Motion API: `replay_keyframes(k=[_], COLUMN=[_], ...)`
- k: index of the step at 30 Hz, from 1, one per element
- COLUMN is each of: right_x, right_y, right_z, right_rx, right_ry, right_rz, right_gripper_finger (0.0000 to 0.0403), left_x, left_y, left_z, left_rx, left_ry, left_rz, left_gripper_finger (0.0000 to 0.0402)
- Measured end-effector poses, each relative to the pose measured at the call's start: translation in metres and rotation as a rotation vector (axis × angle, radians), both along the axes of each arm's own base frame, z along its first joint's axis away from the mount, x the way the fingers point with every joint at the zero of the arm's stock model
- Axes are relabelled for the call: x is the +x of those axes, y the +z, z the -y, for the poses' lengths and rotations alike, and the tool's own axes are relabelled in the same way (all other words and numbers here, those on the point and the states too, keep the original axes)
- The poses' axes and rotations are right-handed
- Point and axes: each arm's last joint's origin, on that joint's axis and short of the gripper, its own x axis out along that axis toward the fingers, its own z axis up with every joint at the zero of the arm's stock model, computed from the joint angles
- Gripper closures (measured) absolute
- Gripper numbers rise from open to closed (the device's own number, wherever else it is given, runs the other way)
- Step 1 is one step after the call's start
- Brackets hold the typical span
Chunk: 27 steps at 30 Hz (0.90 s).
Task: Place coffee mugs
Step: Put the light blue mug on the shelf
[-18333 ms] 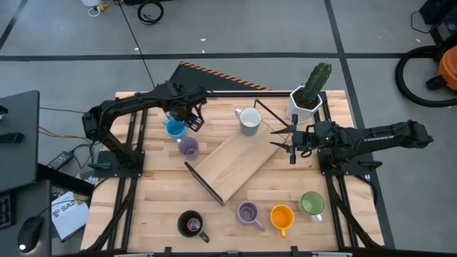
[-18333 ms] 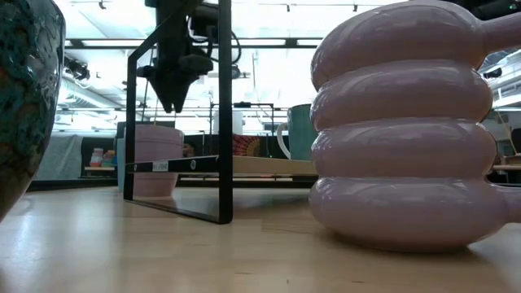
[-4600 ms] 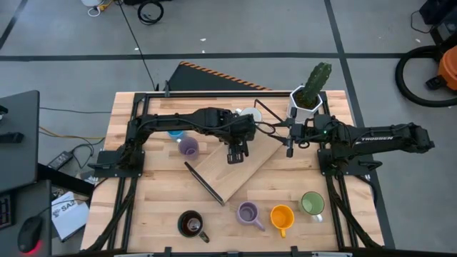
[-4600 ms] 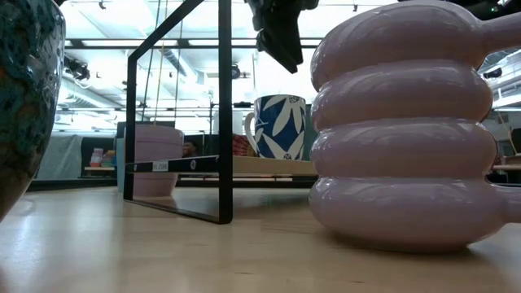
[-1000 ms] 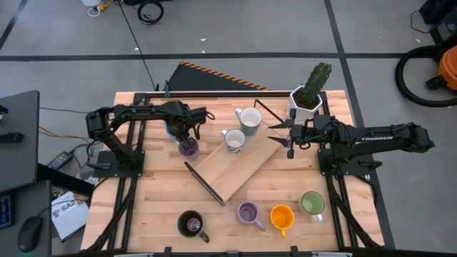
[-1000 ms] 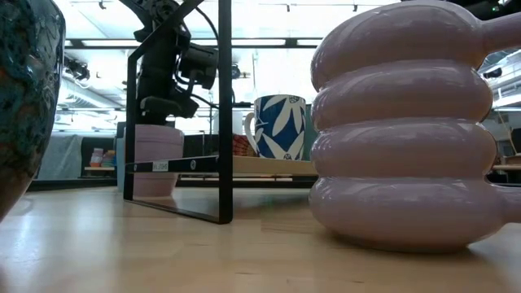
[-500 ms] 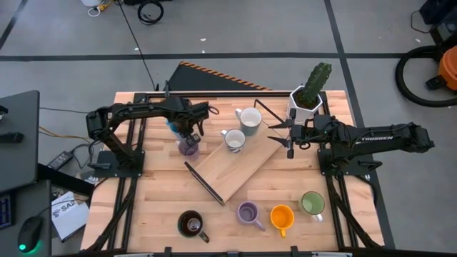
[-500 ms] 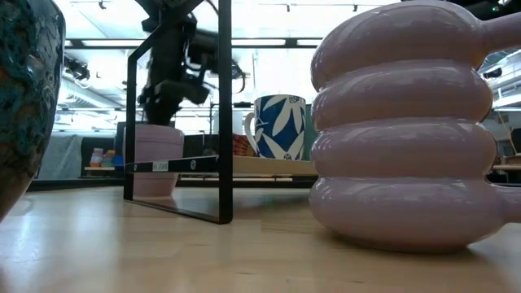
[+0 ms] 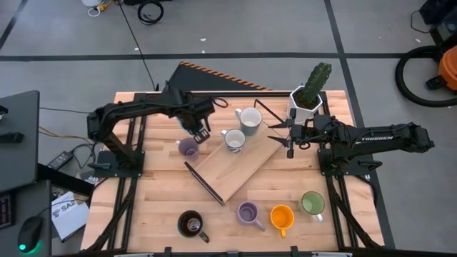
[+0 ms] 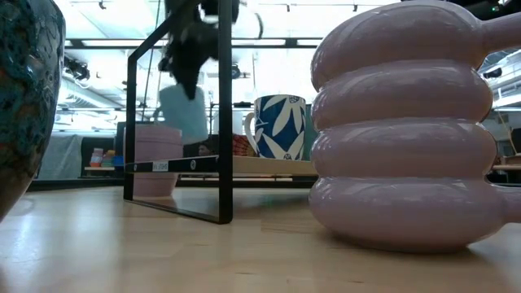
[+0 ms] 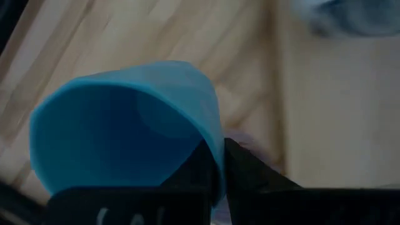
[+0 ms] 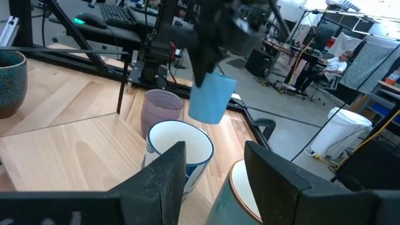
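My left gripper [image 9: 198, 128] is shut on the bright blue mug [image 12: 211, 97], which hangs in the air [image 10: 183, 114] between a lilac mug [image 9: 188, 148] standing on the table and the sloping wooden board [image 9: 228, 168]. A white mug with blue leaves [image 9: 233, 140] stands on the board's far part. A pale grey mug [image 9: 249, 120] stands just beyond it. My right gripper [image 9: 289, 139] waits open at the board's right end, level and pointing left. The white mug shows between its fingers [image 12: 212, 181] farther off. My left gripper holds the blue mug by its rim wall [image 11: 215, 147], one finger inside the mug and one finger [image 11: 244, 172] outside. The fingers come from above, pointing down. The mug hangs below them, slightly tilted, clear of the table and the board.
A dark mug [image 9: 191, 225], a second lilac mug [image 9: 248, 213], an orange mug [image 9: 282, 216] and a green mug [image 9: 312, 204] stand along the near edge. A white cactus pot [image 9: 305, 100] stands at the far right. A black frame [image 10: 220, 114] props up the board.
My left gripper has gone up and toward the table's right edge, from beside the lilac mug toward the board. The blue mug has come up with it and now hangs clear of the table.
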Motion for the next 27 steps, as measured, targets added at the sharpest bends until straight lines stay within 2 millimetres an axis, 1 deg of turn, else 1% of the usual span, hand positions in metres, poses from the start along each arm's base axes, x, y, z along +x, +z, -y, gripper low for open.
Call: replay_keyframes(k=[5,9,11,15,17,22,27], right_x=[0.0,0.0,0.0,0.0,0.0,0.0,0.0], right_y=[0.0,0.001,0.001,0.001,0.001,0.003,0.004], right_z=[0.0,0.0,0.0,0.0,0.0,0.0,0.0], right_rx=[0.0,-0.006,-0.012,-0.017,-0.021,-0.03,-0.038], right_ry=[0.0,-0.001,-0.002,-0.004,-0.003,-0.002,-0.001], right_rz=[0.001,0.008,0.007,0.006,0.007,0.028,0.033], right_gripper_finger=[0.0234,0.0234,0.0234,0.0234,0.0234,0.0234,0.0234], left_x=[0.014,0.033,0.042,0.057,0.061,0.081,0.094], left_y=[0.023,0.034,0.034,0.029,0.026,0.01,-0.01], left_z=[0.03,0.057,0.072,0.097,0.105,0.119,0.123], left_rx=[0.01,0.01,-0.013,-0.04,-0.046,-0.072,-0.113], left_ry=[-0.047,-0.098,-0.132,-0.162,-0.16,-0.188,-0.212], left_rz=[0.091,0.137,0.136,0.11,0.076,0.066,-0.015], left_gripper_finger=[0.0379,0.0379,0.0379,0.0379,0.0379,0.0378,0.0377])
